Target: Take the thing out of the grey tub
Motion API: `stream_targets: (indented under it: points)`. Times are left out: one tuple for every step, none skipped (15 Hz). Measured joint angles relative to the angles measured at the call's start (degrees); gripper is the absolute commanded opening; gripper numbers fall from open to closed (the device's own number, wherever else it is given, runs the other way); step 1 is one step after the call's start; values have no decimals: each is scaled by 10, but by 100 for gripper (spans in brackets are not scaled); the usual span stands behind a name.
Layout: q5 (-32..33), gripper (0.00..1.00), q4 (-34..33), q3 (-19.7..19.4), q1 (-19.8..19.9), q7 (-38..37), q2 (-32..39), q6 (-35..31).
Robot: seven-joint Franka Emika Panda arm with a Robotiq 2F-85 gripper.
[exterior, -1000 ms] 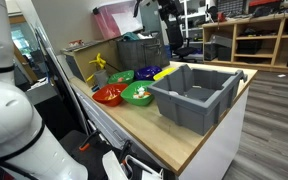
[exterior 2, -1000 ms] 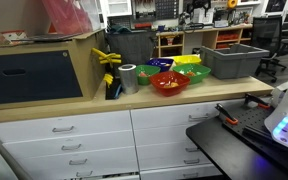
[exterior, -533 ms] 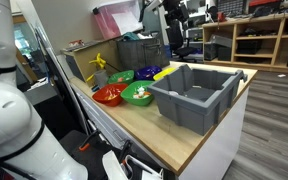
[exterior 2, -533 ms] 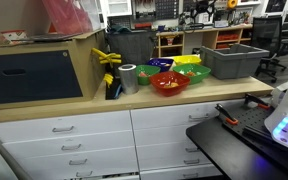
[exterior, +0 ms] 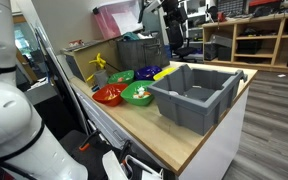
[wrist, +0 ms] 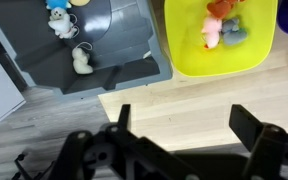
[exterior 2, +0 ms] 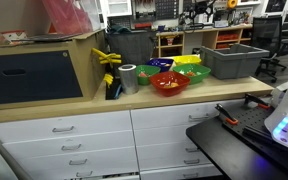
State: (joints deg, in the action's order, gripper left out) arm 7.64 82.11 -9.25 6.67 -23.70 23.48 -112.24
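Note:
The grey tub [exterior: 196, 100] stands on the wooden counter and also shows in another exterior view [exterior 2: 233, 62]. In the wrist view the tub [wrist: 119, 35] is at the upper left. Inside it lie a small beige toy [wrist: 81, 62] and a white-and-blue toy [wrist: 59, 20]. My gripper [wrist: 184, 125] is open and empty. It hangs high above the bare wood, below the tub and the yellow bowl [wrist: 219, 55] in the picture. In an exterior view the arm [exterior: 156, 10] is at the top, above the bowls.
The yellow bowl holds small pink and grey toys. Red [exterior: 109, 96], green [exterior: 138, 94] and blue [exterior: 147, 73] bowls sit beside the tub. A silver roll [exterior 2: 129, 77] and a yellow clamp [exterior 2: 108, 58] stand near a box [exterior 2: 39, 70].
The arm has shifted slightly at the top of the exterior view. Nothing on the counter has moved.

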Motion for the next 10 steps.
stream_targets:
  points:
    - [0, 100, 4, 0, -2, 0, 0, -3]
    - [0, 100, 8, 0, -4, 0, 0, -6]
    - [-2, 100, 12, 0, -2, 0, 0, -6]
    - [-4, 100, 14, -2, 1, 0, 1, -6]
    - [-8, 100, 15, -5, 7, 0, 1, -6]
    - [-14, 100, 15, -9, 15, 1, 2, -6]
    - [-22, 100, 15, -14, 25, 2, 2, -3]
    - [-31, 100, 15, -18, 36, 10, 2, 2]
    - [-38, 100, 16, -23, 46, 15, 2, 8]
    - [-43, 100, 18, -27, 56, 22, 2, 11]
